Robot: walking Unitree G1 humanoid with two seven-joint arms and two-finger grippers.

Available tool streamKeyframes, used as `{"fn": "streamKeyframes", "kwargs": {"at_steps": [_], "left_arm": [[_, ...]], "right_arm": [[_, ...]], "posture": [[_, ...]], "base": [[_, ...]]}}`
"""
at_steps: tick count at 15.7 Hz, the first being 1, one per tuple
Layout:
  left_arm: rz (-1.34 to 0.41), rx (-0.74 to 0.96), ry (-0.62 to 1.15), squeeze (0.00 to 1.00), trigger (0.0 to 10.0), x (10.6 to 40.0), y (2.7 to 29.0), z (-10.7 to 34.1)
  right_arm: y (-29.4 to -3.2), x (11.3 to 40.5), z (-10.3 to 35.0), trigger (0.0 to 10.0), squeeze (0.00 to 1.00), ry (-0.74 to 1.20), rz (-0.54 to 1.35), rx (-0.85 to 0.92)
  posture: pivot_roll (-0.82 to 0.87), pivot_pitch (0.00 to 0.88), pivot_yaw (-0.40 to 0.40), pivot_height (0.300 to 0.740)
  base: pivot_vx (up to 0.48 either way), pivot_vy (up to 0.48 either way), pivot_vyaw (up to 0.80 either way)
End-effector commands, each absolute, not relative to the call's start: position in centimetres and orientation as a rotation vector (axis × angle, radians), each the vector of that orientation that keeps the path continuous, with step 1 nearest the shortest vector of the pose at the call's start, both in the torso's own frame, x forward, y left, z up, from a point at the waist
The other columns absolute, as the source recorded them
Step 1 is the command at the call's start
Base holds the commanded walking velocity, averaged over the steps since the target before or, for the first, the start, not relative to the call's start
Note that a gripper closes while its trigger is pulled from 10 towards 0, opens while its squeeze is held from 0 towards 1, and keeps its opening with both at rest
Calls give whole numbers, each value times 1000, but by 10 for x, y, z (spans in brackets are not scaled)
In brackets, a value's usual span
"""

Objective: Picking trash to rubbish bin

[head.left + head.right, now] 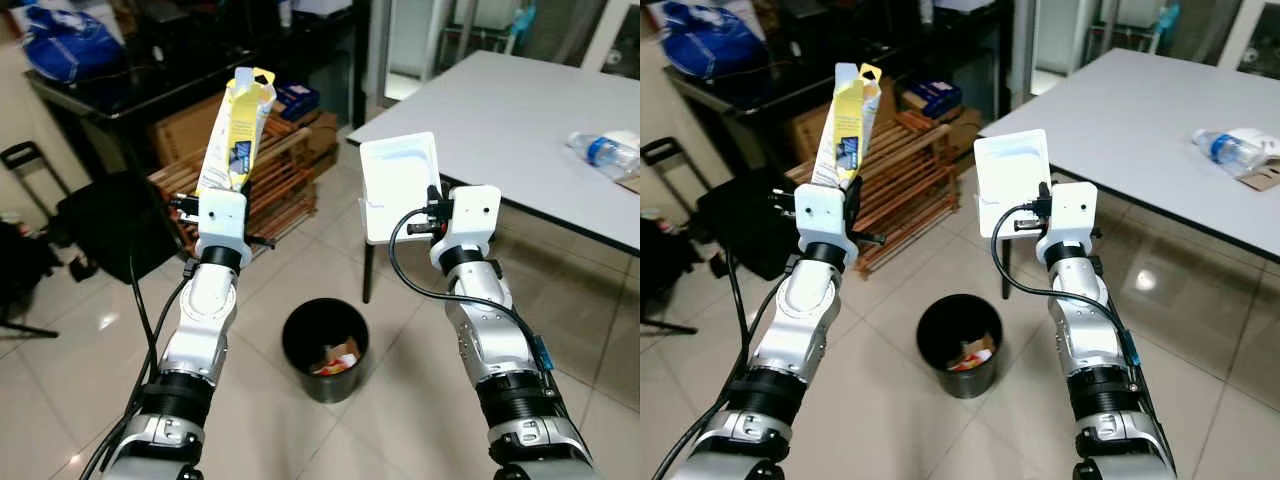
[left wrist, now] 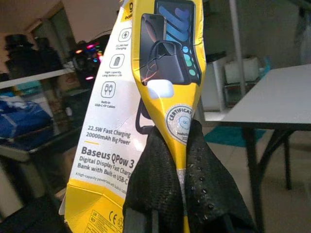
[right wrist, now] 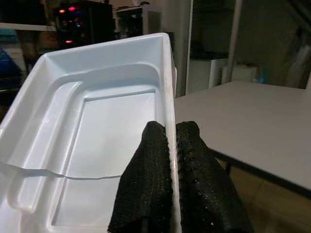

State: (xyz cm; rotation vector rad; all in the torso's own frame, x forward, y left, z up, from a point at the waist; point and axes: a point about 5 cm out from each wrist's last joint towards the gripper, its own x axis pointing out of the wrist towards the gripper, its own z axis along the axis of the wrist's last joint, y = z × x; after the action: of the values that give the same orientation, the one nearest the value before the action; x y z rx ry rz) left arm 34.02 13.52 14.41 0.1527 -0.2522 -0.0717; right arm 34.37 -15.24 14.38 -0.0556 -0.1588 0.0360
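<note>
Underfoot, glossy pale floor tiles (image 1: 80, 350) run to a grey-topped table (image 1: 520, 120) on the robot's right, where a crumpled clear plastic bottle (image 1: 605, 150) lies. Behind stand a slatted wooden rack (image 1: 275, 185), a black chair (image 1: 110, 225) and a dark shelf with a blue bag (image 1: 70, 45). Between the raised arms, low on the tiles, sits a round black rubbish bin (image 1: 325, 345) with scraps inside. Left gripper (image 2: 182, 160) pinches a flattened yellow-and-white power-bank carton (image 1: 238, 130), held upright. Right gripper (image 3: 172, 160) clamps the rim of a white plastic tray (image 1: 400, 185), also upright, near the table's corner.
</note>
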Motion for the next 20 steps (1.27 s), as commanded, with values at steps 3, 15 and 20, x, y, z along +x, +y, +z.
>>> {"fn": "streamKeyframes", "kwargs": {"at_steps": [3, 15, 20], "left_arm": [[-90, 160, -270, 0, 10000, 341, 131, 149], [-88, 161, -265, 0, 10000, 341, 131, 149], [-90, 162, -264, 0, 10000, 341, 130, 149]], "right_arm": [[-155, 345, 149, 10000, 0, -170, 26, -56], [-155, 346, 150, 10000, 0, -171, 26, -57], [-155, 346, 150, 10000, 0, -171, 28, -56]], "posture": [[3, 8, 83, 740], [2, 15, 83, 740], [3, 16, 82, 740]], "base": [[376, 0, 0], [375, 0, 0], [378, 0, 0]]}}
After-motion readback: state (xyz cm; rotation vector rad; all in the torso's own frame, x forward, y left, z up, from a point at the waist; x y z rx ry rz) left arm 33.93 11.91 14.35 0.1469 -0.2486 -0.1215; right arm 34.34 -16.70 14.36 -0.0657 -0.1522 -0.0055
